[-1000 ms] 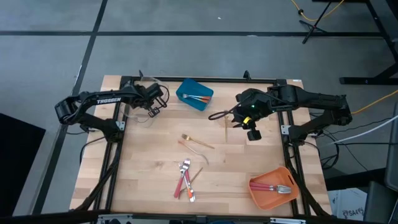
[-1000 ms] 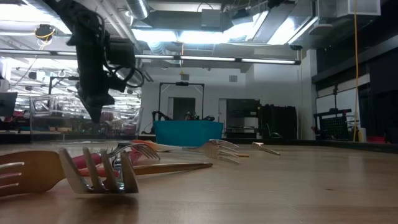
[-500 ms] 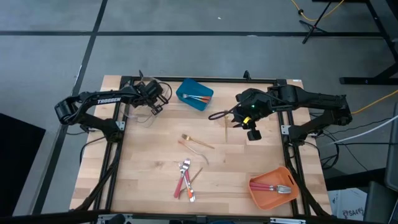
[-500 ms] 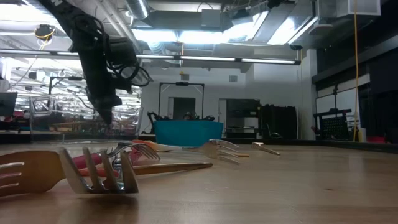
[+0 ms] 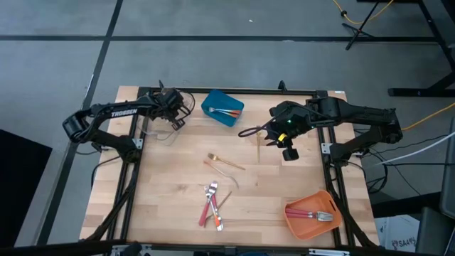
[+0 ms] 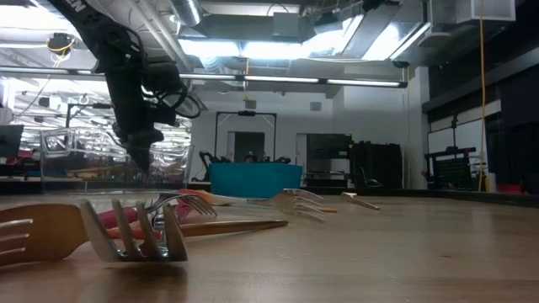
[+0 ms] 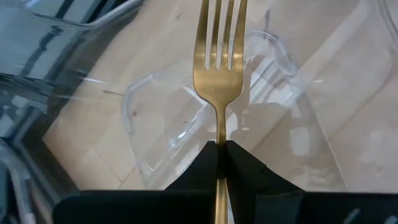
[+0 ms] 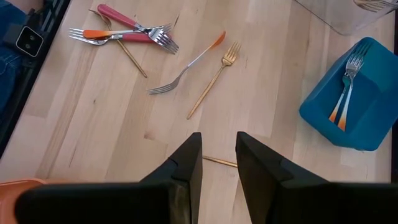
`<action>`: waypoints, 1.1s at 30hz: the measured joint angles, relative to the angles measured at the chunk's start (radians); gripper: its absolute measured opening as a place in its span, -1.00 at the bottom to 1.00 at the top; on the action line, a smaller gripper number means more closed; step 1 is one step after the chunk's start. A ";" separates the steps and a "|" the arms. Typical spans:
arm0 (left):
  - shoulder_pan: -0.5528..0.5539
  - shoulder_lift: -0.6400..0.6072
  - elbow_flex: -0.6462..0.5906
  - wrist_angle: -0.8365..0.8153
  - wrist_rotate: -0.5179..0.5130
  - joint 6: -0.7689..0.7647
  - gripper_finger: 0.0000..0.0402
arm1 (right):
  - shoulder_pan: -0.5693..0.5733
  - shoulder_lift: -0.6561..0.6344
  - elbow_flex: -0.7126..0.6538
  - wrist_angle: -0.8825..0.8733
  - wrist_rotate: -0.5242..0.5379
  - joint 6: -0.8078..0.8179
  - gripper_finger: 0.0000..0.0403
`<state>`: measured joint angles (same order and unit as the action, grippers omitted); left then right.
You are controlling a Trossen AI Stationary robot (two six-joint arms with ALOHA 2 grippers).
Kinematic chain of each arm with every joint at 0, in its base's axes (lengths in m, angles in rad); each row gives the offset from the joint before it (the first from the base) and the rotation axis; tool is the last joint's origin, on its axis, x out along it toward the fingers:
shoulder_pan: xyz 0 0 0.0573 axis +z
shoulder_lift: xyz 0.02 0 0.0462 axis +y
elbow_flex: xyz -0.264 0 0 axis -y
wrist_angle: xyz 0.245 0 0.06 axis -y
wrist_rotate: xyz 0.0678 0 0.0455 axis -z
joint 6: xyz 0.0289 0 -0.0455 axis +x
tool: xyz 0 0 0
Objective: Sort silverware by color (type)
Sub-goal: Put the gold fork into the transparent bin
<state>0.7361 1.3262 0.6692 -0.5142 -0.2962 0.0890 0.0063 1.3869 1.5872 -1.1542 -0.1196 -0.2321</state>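
Left tool (image 7: 219, 149) pinching gold fork (image 7: 219, 59) by its handle, tines forward, poised over clear bin (image 7: 155, 118) at the surface's far left, likely for release there. Right tool (image 8: 217, 155) spread, empty, above surface (image 5: 178, 199). Remaining silverware (image 5: 212, 203) mid-surface. "TROSSEN" readable on left arm.

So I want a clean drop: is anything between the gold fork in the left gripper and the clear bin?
Nothing visible. The left gripper is shut on the gold fork, tines pointing at the clear bin directly past them, with no utensil showing in that bin.
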 joint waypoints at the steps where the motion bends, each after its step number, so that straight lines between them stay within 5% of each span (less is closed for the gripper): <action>1: 0.006 0.004 0.001 0.000 0.007 0.000 -0.95 | 0.000 0.000 0.000 0.000 0.000 0.000 -0.56; 17: 0.103 0.063 0.001 0.009 0.195 0.027 -0.95 | 0.000 0.000 0.000 -0.001 0.000 0.000 -0.56; 33: 0.135 0.067 -0.004 0.004 0.177 0.000 -0.78 | 0.000 0.000 0.000 -0.011 0.000 0.000 -0.56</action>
<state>0.8712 1.3930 0.6650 -0.5102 -0.1195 0.0887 0.0063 1.3872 1.5875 -1.1651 -0.1200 -0.2326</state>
